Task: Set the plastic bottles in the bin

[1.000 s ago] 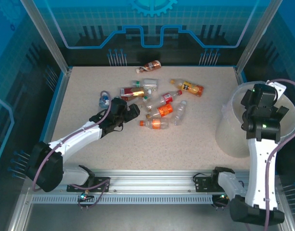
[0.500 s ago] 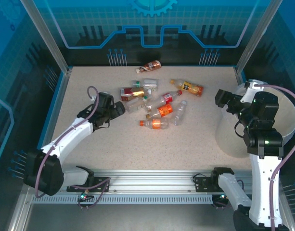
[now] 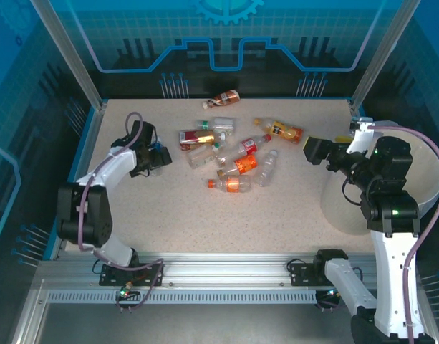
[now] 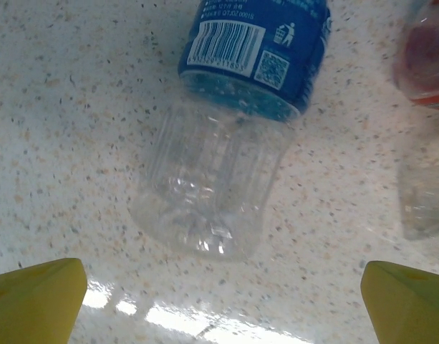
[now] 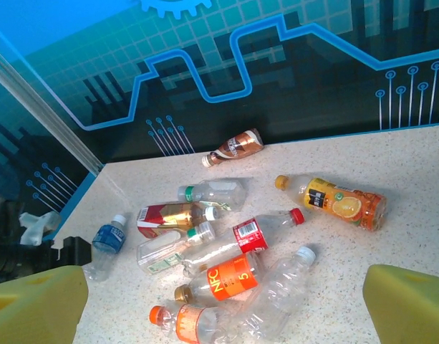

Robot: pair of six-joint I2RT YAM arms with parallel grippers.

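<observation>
- I'm watching the left gripper (image 3: 155, 156) finish a swing: a second ago it was hanging a little further right, and now it is sitting out at the left edge of the heap.
- It is hovering over the blue bottle (image 4: 230, 143), which is lying on its side on the table (image 3: 276, 208), base toward the wrist camera. The jaws are spread wide on either side and nothing is touching it yet.
- The right gripper (image 3: 314, 150) is also coming across. A second ago it was over the bin (image 3: 337, 204); now it is reaching out past the bin's left rim toward the heap, jaws spread and carrying nothing.
- Its wrist camera is looking straight at the heap, so I'm reading this as a return trip for a fresh pick.
- The bottles themselves are not shifting; the scatter is lying just as it did a second ago, mid-table and well apart from the bin at the right.
- The arm is hiding most of the bin's inside, so I cannot tell what is in it.
- I'm judging the job far from done, with both arms lining up new grabs: left on the blue bottle, right probably on the orange one (image 3: 280, 130) nearest it.
- The blue bottle may roll as the fingers are closing.
</observation>
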